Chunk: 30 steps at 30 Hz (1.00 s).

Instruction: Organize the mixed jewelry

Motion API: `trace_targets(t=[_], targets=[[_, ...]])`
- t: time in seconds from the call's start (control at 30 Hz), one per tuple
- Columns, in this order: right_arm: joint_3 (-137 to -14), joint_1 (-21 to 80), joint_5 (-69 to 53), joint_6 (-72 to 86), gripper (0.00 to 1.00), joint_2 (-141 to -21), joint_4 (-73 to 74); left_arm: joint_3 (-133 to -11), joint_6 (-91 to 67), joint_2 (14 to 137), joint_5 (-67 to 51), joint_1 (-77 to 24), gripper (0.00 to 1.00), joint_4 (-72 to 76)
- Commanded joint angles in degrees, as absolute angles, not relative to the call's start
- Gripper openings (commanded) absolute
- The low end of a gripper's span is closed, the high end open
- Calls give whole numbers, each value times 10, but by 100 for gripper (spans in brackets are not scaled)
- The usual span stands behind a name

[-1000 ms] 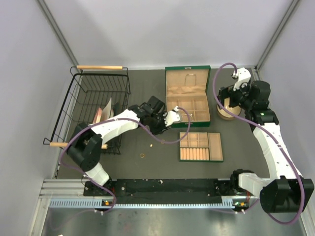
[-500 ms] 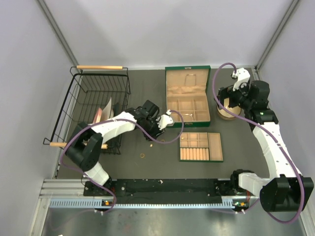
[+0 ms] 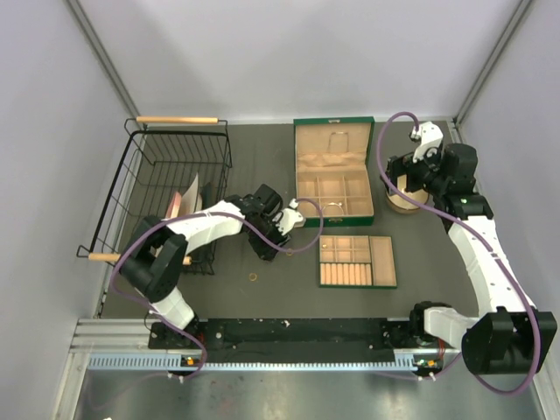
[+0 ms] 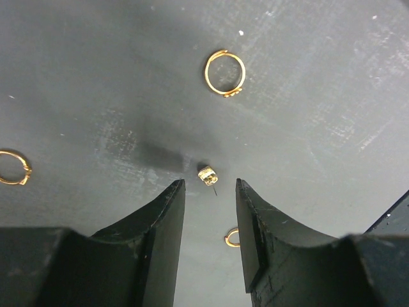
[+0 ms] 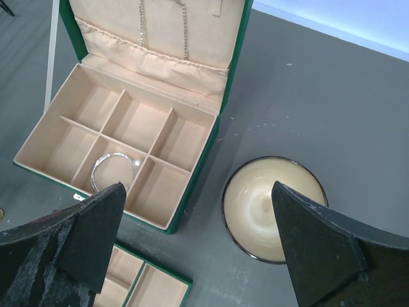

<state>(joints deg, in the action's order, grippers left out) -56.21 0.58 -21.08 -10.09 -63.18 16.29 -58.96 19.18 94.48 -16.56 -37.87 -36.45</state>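
Observation:
The mixed jewelry lies loose on the dark table. In the left wrist view I see a gold ring (image 4: 225, 72), a small gold stud (image 4: 207, 174) with its pin showing, another ring (image 4: 13, 167) at the left edge, and part of a ring (image 4: 231, 238) half hidden by a finger. My left gripper (image 4: 208, 192) hangs over them, partly open and empty, with the stud just beyond its tips. From above, the left gripper (image 3: 268, 248) is left of the trays, and one ring (image 3: 253, 276) lies nearer me. My right gripper (image 5: 198, 188) is wide open and empty, high over the box and bowl.
A green jewelry box (image 3: 333, 168) stands open at the back, with a silver bracelet (image 5: 114, 171) in one compartment. A tan compartment tray (image 3: 356, 261) lies in front of it. A cream bowl (image 5: 275, 208) sits right of the box. A black wire basket (image 3: 171, 192) fills the left side.
My left gripper has drawn back leftward from the open box's front edge to a spot over the loose jewelry, its jaws widening a little. The right arm has stayed still.

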Motion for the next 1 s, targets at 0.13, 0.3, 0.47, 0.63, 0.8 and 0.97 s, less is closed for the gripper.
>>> trace_targets(t=[0.13, 0.3, 0.47, 0.63, 0.8, 0.97], targets=[[-563, 5, -213, -108, 99, -635, 153, -592, 155, 979, -141, -380, 44, -351], [-564, 4, -212, -108, 99, -636, 151, -590, 150, 983, -137, -380, 44, -347], [-564, 5, -211, -109, 99, -635, 152, -584, 143, 985, -124, -381, 42, -339], [-564, 4, -210, -110, 99, -635, 151, -575, 133, 991, -106, -384, 38, -330], [-564, 4, -208, -111, 99, -633, 151, -578, 126, 1000, -92, -394, 32, -330], [-564, 4, -208, -112, 99, -633, 151, -585, 122, 1008, -88, -405, 24, -331]])
